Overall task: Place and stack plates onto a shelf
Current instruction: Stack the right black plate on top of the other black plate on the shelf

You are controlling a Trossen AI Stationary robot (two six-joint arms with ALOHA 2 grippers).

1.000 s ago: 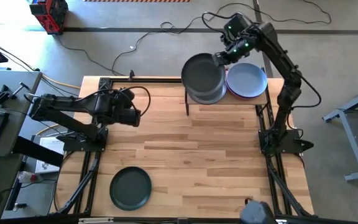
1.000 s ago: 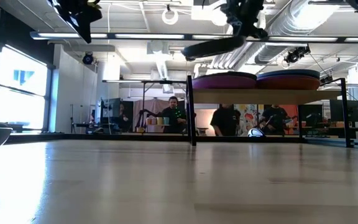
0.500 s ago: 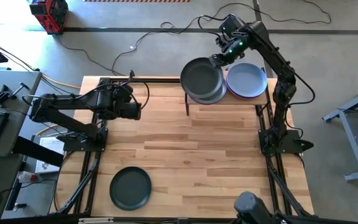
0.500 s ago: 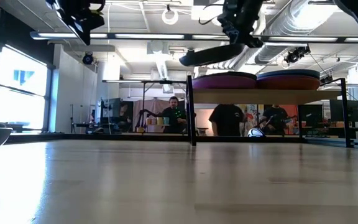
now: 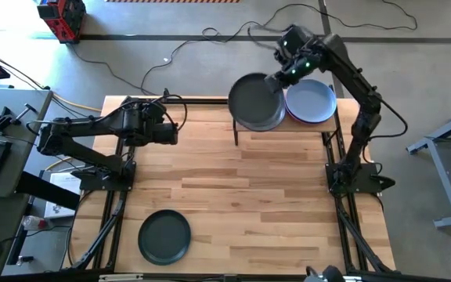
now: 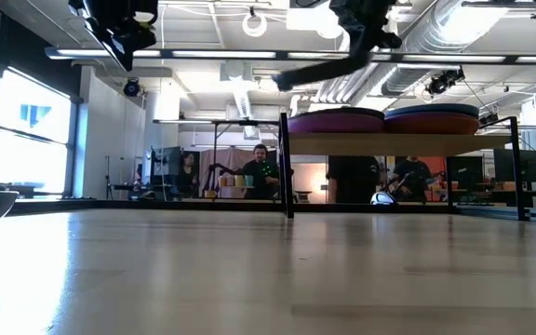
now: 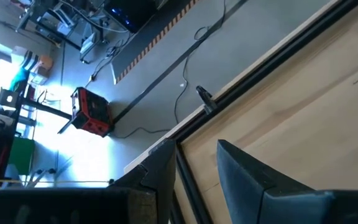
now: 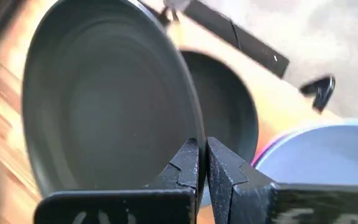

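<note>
Right gripper (image 8: 202,163): clamped on the rim of a dark plate (image 5: 255,99) — held tilted above the left stack (image 6: 335,120) on the shelf (image 6: 398,143)
Risk: dropped tilted, it probably slides off
Left gripper (image 7: 194,171): apart, empty

The room was bright with ceiling lights. A window (image 6: 26,130) glared white. The wrist pictures looked blurry, and the table (image 6: 268,270) shone a little.

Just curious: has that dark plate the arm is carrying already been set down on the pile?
No: in the low view the dark plate hangs tilted above the dark-topped stack, clear of it.
</note>
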